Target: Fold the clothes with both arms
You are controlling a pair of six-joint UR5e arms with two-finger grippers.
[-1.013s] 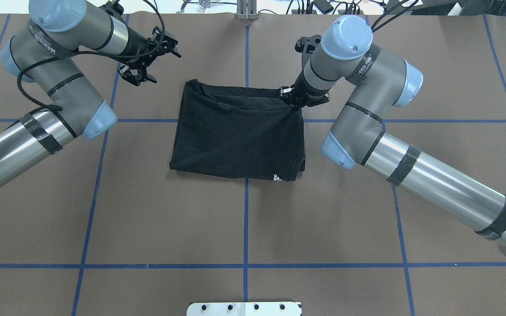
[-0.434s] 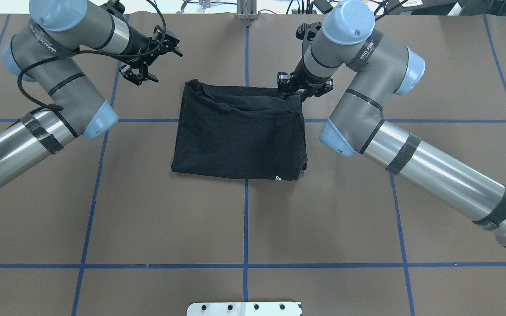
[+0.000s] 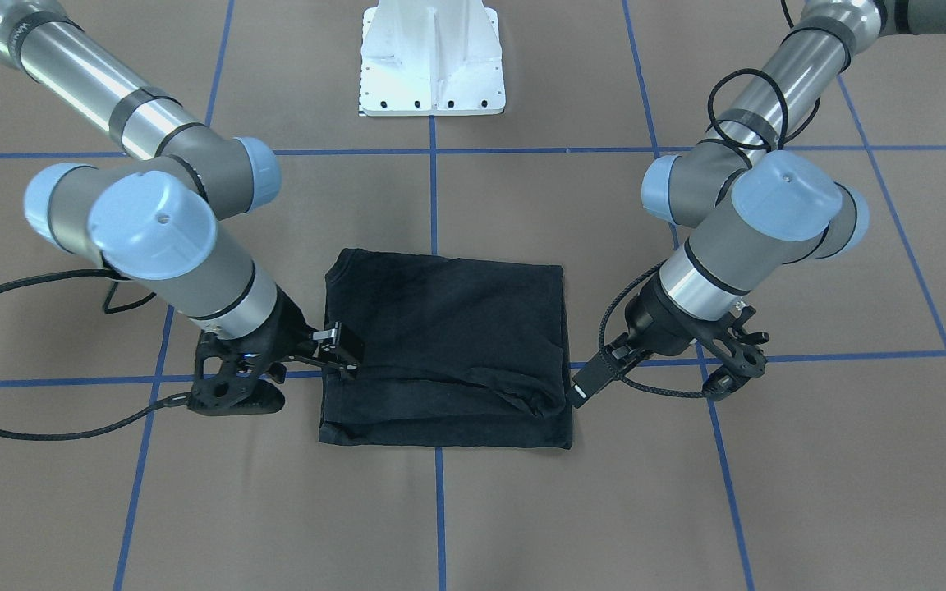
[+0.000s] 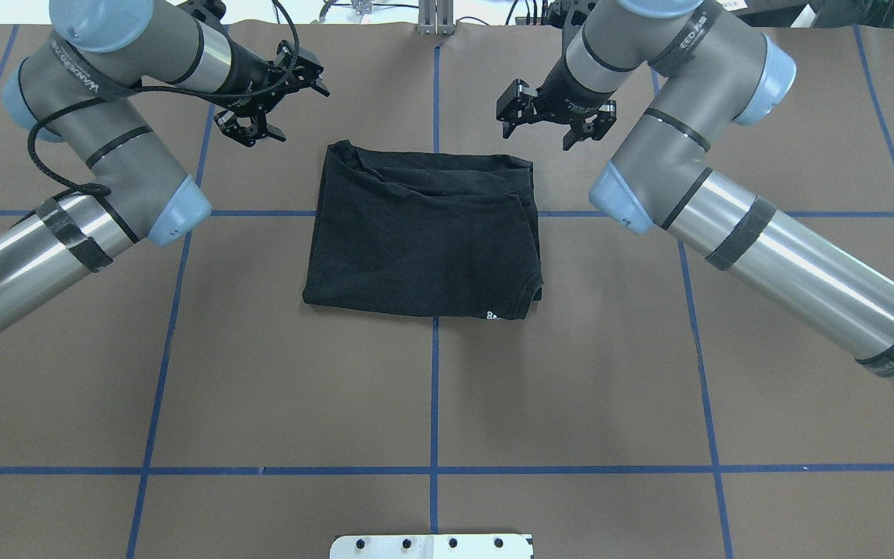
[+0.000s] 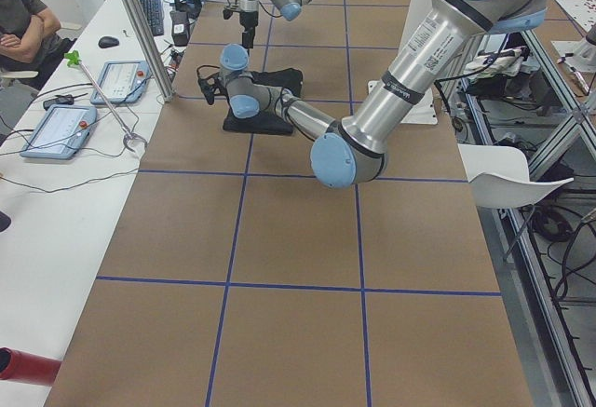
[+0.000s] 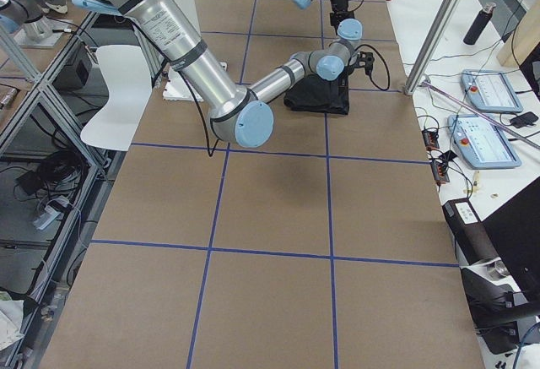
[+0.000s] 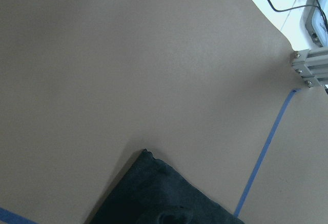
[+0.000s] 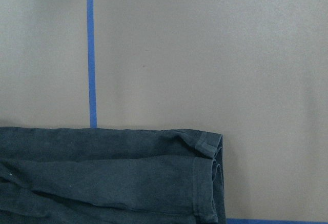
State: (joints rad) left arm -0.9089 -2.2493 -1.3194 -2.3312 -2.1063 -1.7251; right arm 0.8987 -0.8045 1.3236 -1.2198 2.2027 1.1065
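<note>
Overhead exterior — T-shirt (image 4: 416, 241) folded; left hand (image 4: 292, 112), right hand (image 4: 540, 132) empty, spread.

I see table top (image 4: 571, 373) covered in brown paper, blue tape lines (image 4: 434, 388) marking grid. White side bench (image 5: 56, 239) runs along operators' side, two tablets (image 5: 58, 130) lying on it, aluminium post (image 5: 140, 25) rising at its edge. Operator (image 5: 23, 20) seated at bench, arms crossed. White chair (image 5: 507, 183) on opposite side, beside aluminium framing (image 5: 549, 81) hung with cables. Light even, shadows soft.
</note>
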